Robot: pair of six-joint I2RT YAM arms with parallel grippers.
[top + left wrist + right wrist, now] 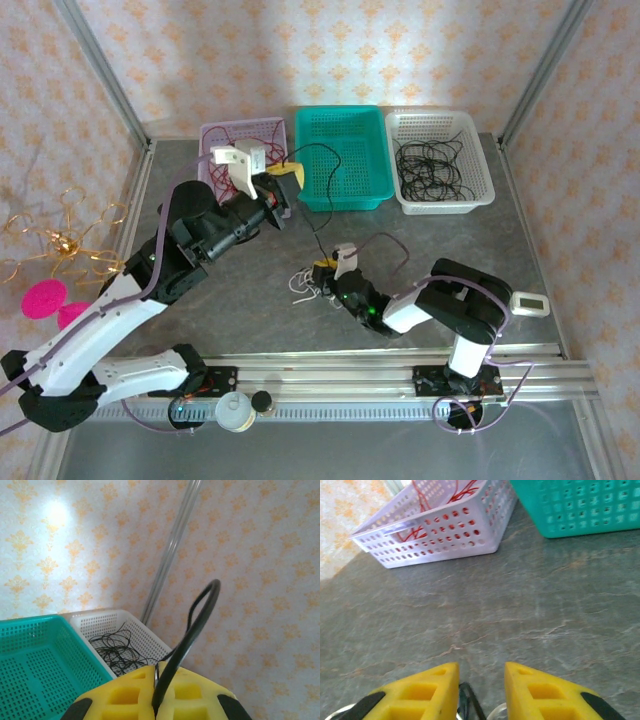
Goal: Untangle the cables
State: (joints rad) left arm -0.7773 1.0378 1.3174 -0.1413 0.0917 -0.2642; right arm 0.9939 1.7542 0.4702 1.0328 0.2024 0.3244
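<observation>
Grey marbled tabletop (260,320): my left gripper (157,675) clenches a thin black cable (187,640); my right gripper (481,667), jaws parted, at tangled cable clump (303,285).

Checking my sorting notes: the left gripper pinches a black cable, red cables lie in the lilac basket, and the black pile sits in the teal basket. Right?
One slip: the black pile sits in the white basket, beside the teal basket, as the top external view shows. The left gripper does pinch a black cable, and red cables lie in the lilac basket.
</observation>
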